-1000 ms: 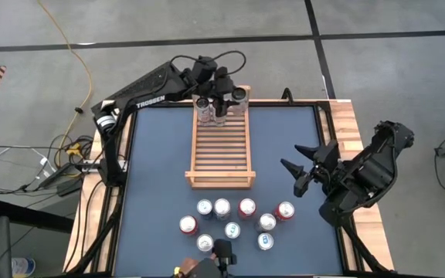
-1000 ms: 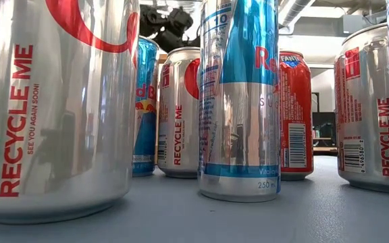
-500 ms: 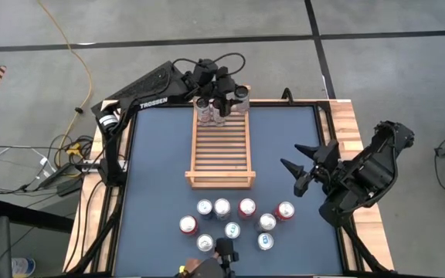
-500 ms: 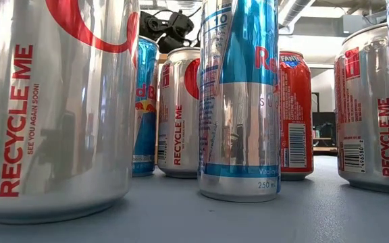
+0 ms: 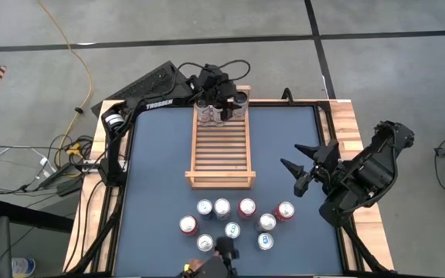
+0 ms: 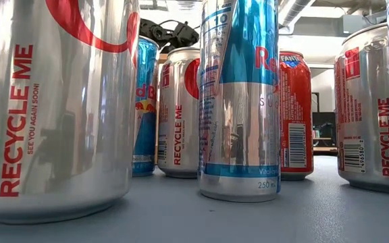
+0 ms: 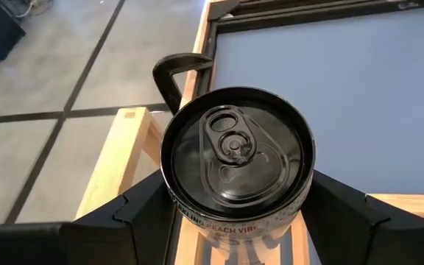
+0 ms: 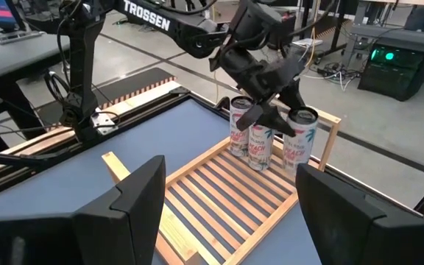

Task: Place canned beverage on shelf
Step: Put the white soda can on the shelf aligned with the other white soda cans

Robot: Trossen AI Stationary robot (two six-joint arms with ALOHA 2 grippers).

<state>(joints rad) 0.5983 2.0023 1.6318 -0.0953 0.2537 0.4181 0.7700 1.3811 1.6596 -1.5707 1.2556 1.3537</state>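
The shelf [image 5: 221,150] is a light-wood slatted rack lying on the blue table mat. Two cans [image 8: 240,121] [image 8: 260,143] stand on its far end. My left gripper [image 5: 234,100] is shut on a third, black-topped can [image 7: 234,147] beside them, at the far right corner of the shelf. In the right wrist view this can [image 8: 300,136] stands upright with its base at or just above the slats; I cannot tell which. My right gripper [image 5: 304,166] hangs open above the table's right side, holding nothing. My left gripper pinches the can's side wall [image 7: 179,210] below the rim between its two fingers [image 7: 124,221], one on each opposite side. The fingers come from the table's far left, slanting down. The can stays upright, top up.
Several more cans [image 5: 234,220] stand grouped near the table's near edge and fill the low view [image 6: 238,101]. The slats [image 8: 219,191] nearer than the three cans are bare. A wooden frame [image 5: 350,123] edges the table.
My left gripper has sunk toward the shelf's far end with the can, which stays upright; in the low view the arm shows lower than before.
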